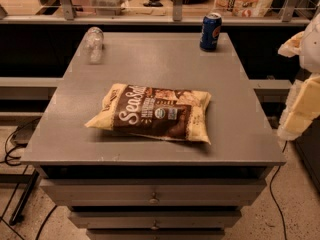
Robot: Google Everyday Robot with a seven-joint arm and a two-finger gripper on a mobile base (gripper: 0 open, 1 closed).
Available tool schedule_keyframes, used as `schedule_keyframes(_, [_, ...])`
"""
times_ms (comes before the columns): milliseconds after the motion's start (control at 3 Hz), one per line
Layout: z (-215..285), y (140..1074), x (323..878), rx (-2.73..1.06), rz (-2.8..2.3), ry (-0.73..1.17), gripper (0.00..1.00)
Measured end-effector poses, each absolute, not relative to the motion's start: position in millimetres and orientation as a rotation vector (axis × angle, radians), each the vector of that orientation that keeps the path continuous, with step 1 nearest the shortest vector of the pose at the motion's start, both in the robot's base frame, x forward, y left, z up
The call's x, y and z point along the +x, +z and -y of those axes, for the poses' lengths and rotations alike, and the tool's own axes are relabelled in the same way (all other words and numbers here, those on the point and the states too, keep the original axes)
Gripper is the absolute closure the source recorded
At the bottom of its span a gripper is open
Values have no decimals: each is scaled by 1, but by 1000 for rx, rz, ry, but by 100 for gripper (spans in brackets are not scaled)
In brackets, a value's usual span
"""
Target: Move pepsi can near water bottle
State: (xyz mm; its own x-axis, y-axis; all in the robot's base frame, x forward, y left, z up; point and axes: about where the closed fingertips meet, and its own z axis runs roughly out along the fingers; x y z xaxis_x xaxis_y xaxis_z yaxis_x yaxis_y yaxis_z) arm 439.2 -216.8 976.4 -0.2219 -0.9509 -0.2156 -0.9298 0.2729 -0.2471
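Pepsi can stands upright at the worktop's far right, beyond and left of our pincer, which is fully open; water bottle lies far left.

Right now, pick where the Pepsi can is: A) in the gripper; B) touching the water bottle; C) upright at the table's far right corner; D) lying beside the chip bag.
C: the pepsi can stands upright at the far right corner, the water bottle lies far left, and the gripper hangs beyond the table at its right edge.
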Motion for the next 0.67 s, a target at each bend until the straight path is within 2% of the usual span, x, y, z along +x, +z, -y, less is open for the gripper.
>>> schedule_keyframes(333, [219,983,457,-1586,-2144,-1,0])
schedule_keyframes(667, [219,997,498,-1454,-1990,116,0])
